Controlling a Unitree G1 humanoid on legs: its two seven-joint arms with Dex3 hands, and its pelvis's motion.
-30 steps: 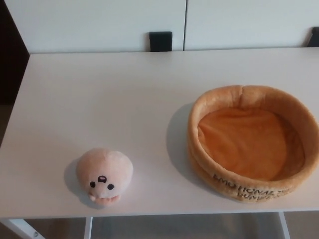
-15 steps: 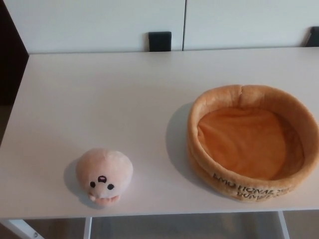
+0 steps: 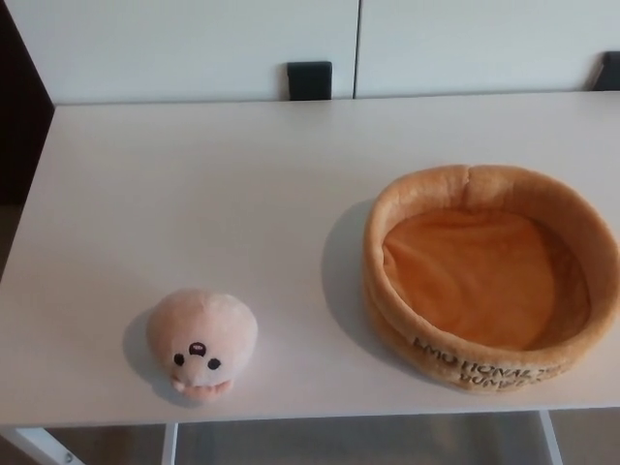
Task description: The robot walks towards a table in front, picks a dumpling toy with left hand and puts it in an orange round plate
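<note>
You see no robot hand, so I cannot tell their state. The dumpling toy [image 3: 201,343] lies near the left front table [image 3: 194,194] edge, well apart from the orange round plate [image 3: 489,189] at right; probably the left hand is nearer.

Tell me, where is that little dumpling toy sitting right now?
In the head view, the dumpling toy sits near the table's front edge on the robot's left, apart from the orange plush plate on the right.
</note>
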